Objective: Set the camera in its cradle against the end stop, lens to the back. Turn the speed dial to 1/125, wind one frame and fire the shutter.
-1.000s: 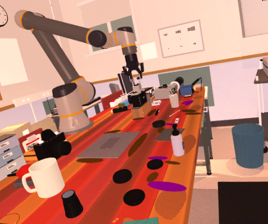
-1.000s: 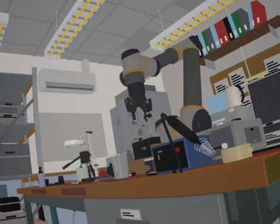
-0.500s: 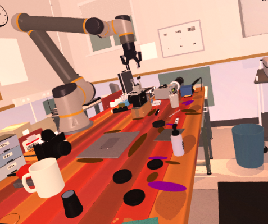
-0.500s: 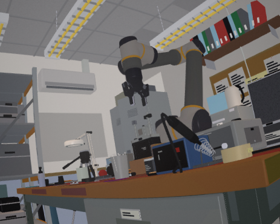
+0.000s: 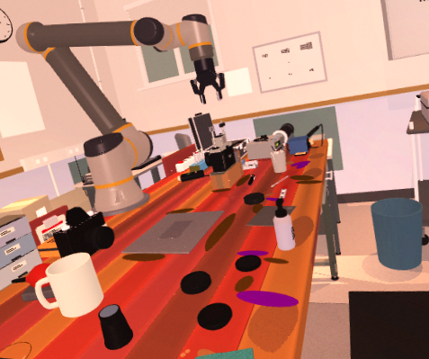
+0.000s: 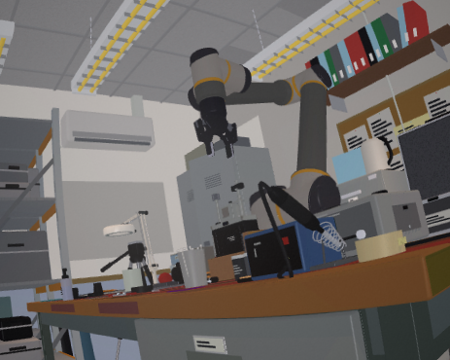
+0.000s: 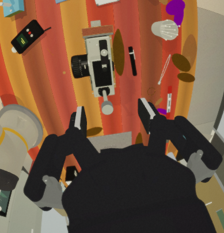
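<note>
My gripper (image 5: 207, 93) (image 6: 218, 146) (image 7: 113, 115) hangs open and empty, high above the far half of the bench. Well below it the black and silver camera (image 5: 220, 155) (image 6: 233, 236) (image 7: 96, 65) sits on its brown wooden cradle (image 5: 225, 177) (image 7: 98, 31). From the wrist camera I look down on the camera's top plate, with the lens barrel (image 7: 79, 66) sticking out to one side and a lever with a round knob (image 7: 106, 106) reaching out past the body's near end. The dial markings are too small to read.
A white cup (image 7: 165, 29) (image 5: 279, 160) stands right of the cradle, a black pen (image 7: 132, 61) between them. A grey mat (image 5: 175, 232), a white bottle (image 5: 284, 227), black lens caps (image 5: 195, 282), a second black camera (image 5: 85, 235) and a white mug (image 5: 71, 285) lie nearer along the bench.
</note>
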